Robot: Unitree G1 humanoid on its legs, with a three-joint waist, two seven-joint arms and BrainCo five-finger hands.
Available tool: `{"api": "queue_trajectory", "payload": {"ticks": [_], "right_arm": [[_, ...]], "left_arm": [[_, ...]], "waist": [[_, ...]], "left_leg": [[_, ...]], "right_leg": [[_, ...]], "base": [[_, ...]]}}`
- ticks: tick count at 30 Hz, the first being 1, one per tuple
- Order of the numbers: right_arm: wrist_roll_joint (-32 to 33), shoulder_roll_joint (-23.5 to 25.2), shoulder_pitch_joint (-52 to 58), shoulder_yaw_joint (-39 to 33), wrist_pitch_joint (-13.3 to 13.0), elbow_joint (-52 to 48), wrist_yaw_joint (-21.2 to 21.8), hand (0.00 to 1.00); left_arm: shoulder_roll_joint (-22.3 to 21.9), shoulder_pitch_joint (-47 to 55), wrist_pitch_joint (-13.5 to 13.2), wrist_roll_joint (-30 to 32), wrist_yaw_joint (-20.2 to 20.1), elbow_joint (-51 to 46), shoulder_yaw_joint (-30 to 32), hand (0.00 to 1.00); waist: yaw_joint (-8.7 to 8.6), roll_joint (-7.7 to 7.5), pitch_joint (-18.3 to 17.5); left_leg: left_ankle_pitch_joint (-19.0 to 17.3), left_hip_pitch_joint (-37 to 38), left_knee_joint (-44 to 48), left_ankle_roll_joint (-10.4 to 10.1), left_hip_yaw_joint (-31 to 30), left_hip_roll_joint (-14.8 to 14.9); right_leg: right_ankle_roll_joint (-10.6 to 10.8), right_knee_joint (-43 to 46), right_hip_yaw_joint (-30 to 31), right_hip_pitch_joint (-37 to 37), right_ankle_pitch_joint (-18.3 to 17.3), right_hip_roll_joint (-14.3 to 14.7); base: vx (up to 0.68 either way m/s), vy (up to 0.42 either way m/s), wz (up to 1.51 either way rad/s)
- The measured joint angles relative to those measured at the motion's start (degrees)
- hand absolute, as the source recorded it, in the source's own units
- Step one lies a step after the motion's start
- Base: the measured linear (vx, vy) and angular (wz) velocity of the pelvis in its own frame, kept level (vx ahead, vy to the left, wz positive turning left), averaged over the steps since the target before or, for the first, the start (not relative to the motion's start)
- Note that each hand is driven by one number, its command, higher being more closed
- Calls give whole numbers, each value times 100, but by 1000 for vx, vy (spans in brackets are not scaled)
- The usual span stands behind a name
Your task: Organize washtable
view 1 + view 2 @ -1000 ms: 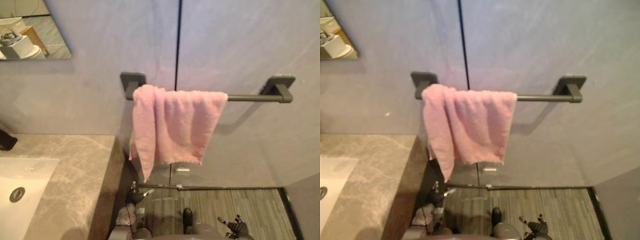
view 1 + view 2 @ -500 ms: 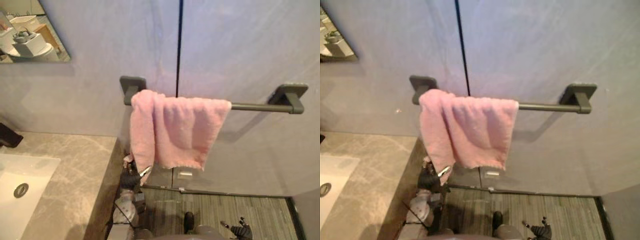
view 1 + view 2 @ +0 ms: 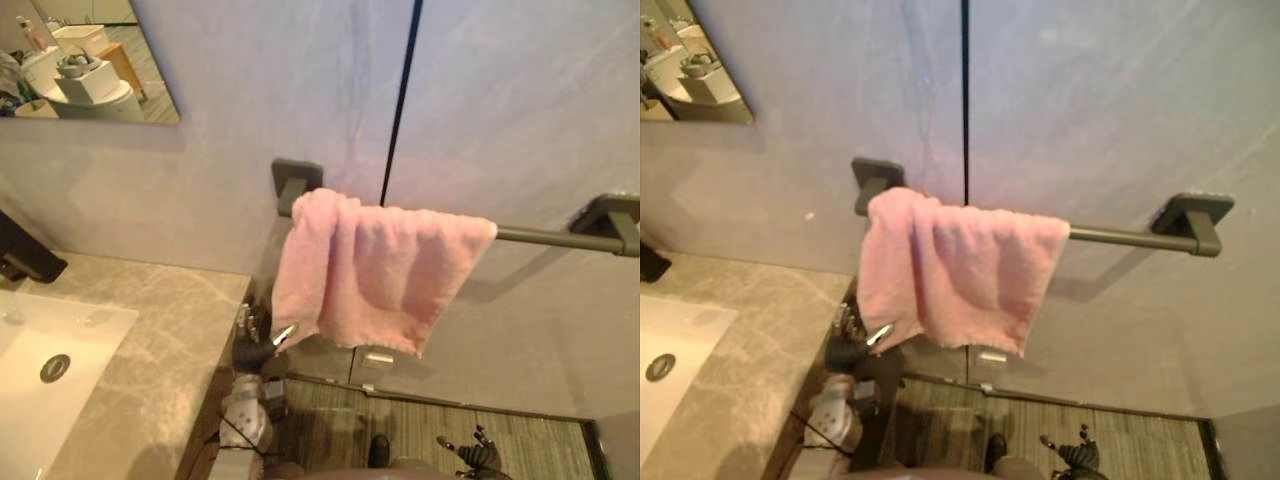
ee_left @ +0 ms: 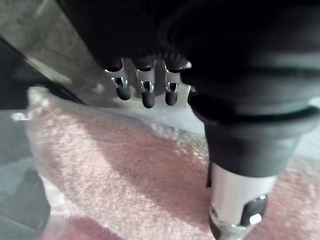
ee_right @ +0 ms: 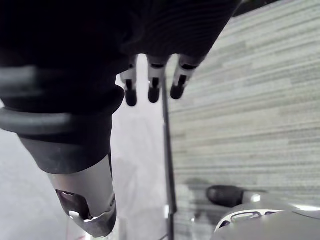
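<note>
A: Biggest things first. What is there?

B: A grey wall (image 3: 200, 200) fills most of the head view. A marbled bench (image 3: 160, 330) sits at the lower left with a white sink (image 3: 70, 340) set into it, and a mirror (image 3: 95, 60) is at the upper left.

A: And the towel?

B: The pink towel (image 3: 380, 270) hangs over a dark rail (image 3: 540, 237) in the middle of the frame. It is bunched toward the rail's left bracket. Its lower left corner drops lowest, just beside the bench's edge.

A: The hands?

B: The left hand (image 3: 256, 348) is right under that low corner. Its fingers (image 4: 145, 95) are straight with nothing pinched between them. The thumb is close over the pile, but I cannot tell if it touches. The right hand (image 3: 478, 455) hangs at the lower right over the floor (image 3: 420, 430), fingers relaxed and empty.

A: How will the towel handle?

B: Light, soft and limp, I judge. It should sag wherever it is unsupported and slide easily off the smooth rail.

A: Where should it be gripped?

B: At the hanging corner or along the lower hem, where the thick pile gives some grip. Pulling on one corner alone would likely drag it askew.
</note>
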Motion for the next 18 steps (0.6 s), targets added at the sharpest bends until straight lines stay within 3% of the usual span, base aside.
{"api": "queue_trajectory", "payload": {"ticks": [15,16,18], "right_arm": [[-13,-152,-253,224,5,64,8,0],[-12,-153,-272,225,6,64,8,0],[-12,-162,-289,256,6,56,8,0]], "left_arm": [[338,-425,-146,-51,-256,-98,-397,0],[398,-425,-146,-42,-251,-96,-396,100],[443,-425,-145,4,-236,-86,-393,100]], "waist": [[-45,19,-23],[-47,15,-25],[-48,12,-31]], "left_leg": [[17,-9,-45,-7,-26,5],[17,-11,-49,-7,-12,3],[17,-11,-52,-7,8,2]], "right_leg": [[-21,-12,75,-40,-26,33],[-22,-12,87,-51,-25,32],[-22,-12,104,-63,-23,32]], "base": [[1,9,0],[10,28,-6],[10,27,-5]]}}
